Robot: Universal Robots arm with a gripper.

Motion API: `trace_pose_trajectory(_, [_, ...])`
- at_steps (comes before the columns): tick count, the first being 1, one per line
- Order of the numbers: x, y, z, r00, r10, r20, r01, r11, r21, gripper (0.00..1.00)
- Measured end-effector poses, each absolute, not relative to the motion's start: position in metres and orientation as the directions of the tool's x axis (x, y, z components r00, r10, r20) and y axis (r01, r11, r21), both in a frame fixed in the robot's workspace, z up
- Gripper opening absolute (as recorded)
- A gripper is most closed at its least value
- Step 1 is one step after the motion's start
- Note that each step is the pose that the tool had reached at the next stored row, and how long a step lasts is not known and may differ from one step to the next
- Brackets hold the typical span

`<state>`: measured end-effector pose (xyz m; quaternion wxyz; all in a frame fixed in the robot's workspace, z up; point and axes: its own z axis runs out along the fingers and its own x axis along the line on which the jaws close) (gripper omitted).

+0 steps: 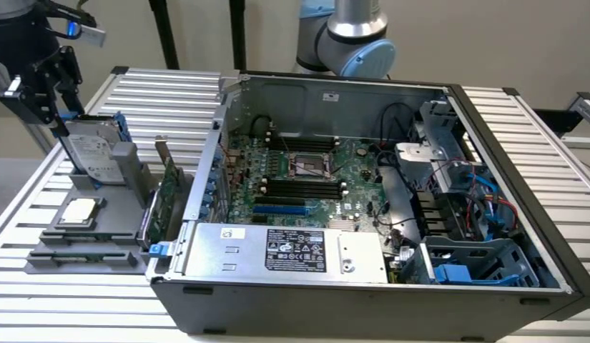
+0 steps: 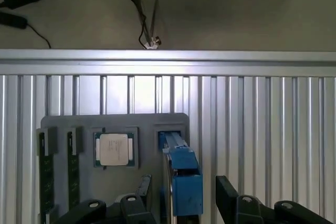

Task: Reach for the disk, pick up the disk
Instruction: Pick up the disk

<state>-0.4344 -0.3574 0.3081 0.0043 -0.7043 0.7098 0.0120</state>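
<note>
While one slatted aluminium table [image 1: 523, 121] carries everything, the biggest item on it is one open PC tower case [image 1: 371, 300] lying on its side. Its motherboard [image 1: 305, 179] is exposed, and one power supply [image 1: 295, 250] with a black label runs along the near edge. Just beside the case, toward the exterior view's left: one grey fixture tray [image 1: 104, 232]. The tray holds one disk [image 1: 89, 153], standing on edge in its slot with a blue carrier bracket [image 2: 181, 177] on it. It also holds one CPU chip [image 1: 80, 211] lying flat and two memory sticks [image 2: 45, 174] on edge. One gripper [image 1: 58, 118] is at the disk's upper edge. In the wrist view its fingers [image 2: 229, 198] are apart, one on each side of the blue bracket, with a visible gap on at least one side, so not clamped. Status, my read: reach is basically done, with the gripper lined up and straddling the disk. Left to do: close on it and lift it out. The disk sits seated in the slot, nothing picked yet.
</note>
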Motion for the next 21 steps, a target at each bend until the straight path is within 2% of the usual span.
trace_pose_trajectory(21, [-0.436, -0.357, 0.295, -0.008, -1.0, -0.023, -1.0, 0.008, 0.004, 0.6])
